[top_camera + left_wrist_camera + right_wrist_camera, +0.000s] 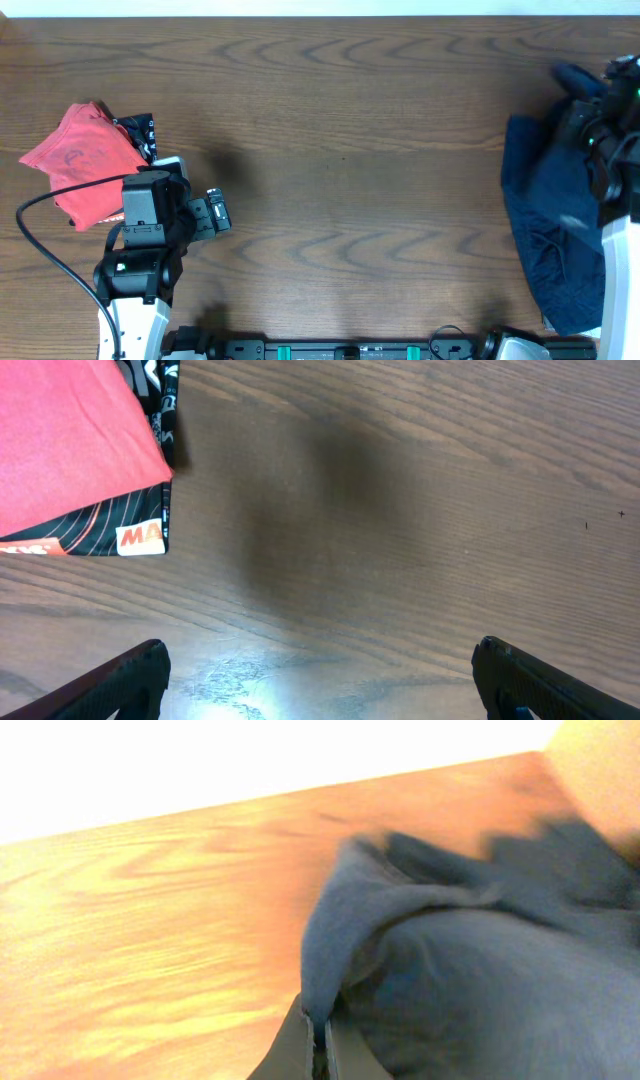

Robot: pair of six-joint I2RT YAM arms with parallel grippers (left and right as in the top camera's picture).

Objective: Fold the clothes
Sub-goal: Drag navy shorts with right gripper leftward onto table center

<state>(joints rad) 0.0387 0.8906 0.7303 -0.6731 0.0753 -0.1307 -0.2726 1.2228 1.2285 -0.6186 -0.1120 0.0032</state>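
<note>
Pinching navy clothes [480, 980] — right claw [318, 1055]; red garment [80, 160] far left.

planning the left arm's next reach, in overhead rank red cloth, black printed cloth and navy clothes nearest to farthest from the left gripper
From the left gripper:
1. black printed cloth, just up and left of it.
2. red cloth, lying over that one, at the table's left end.
3. navy clothes, far right end.
</note>
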